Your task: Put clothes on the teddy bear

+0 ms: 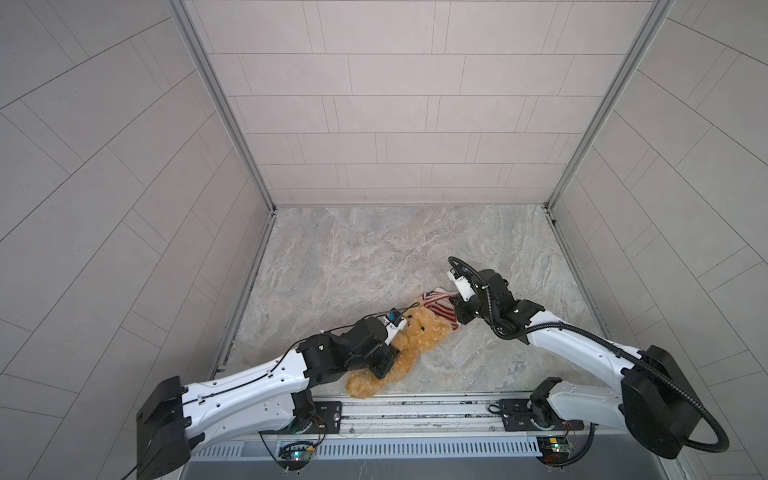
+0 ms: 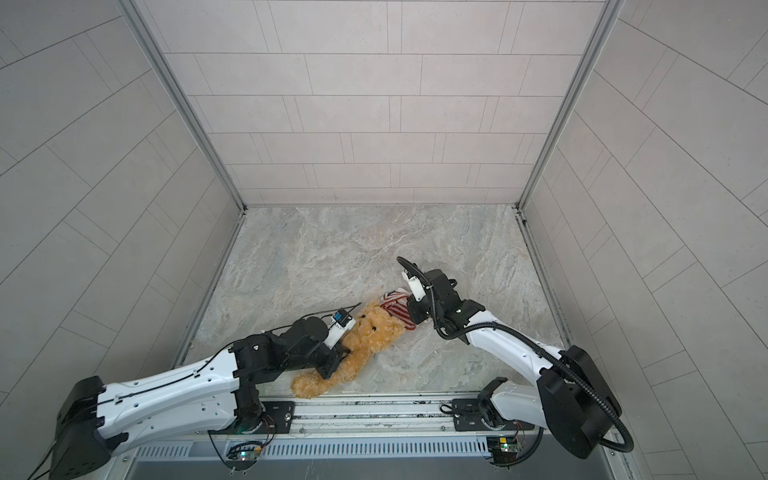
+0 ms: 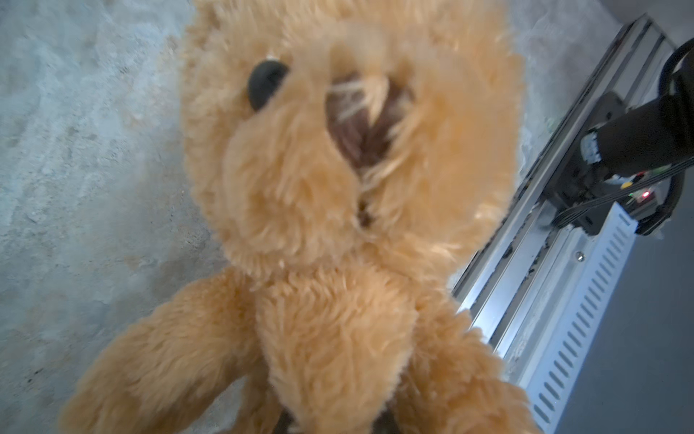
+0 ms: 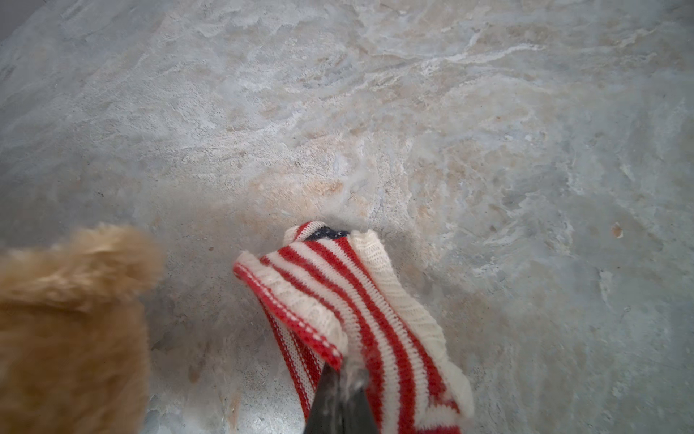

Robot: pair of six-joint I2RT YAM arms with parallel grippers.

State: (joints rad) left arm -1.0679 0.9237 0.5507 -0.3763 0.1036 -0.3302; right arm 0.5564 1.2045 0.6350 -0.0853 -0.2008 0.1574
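The teddy bear (image 1: 419, 332) (image 2: 370, 332) lies face up on the marbled floor, head toward the far right and legs toward the front rail. My left gripper (image 1: 392, 353) (image 2: 337, 358) is shut on its torso. In the left wrist view the teddy bear (image 3: 338, 225) fills the frame and its fur hides the left gripper (image 3: 338, 428). A red-and-white striped sweater (image 1: 440, 307) (image 2: 395, 308) (image 4: 356, 300) hangs bunched just beyond the bear's head, with my right gripper (image 1: 457, 312) (image 2: 411, 312) (image 4: 341, 379) shut on it. One bear ear (image 4: 112, 255) shows beside the sweater.
An aluminium rail (image 1: 415, 411) (image 3: 544, 263) carrying both arm bases runs along the front edge, right by the bear's feet. Tiled walls (image 1: 124, 208) close in the left, right and back. The marbled floor (image 1: 395, 249) stretches behind the bear.
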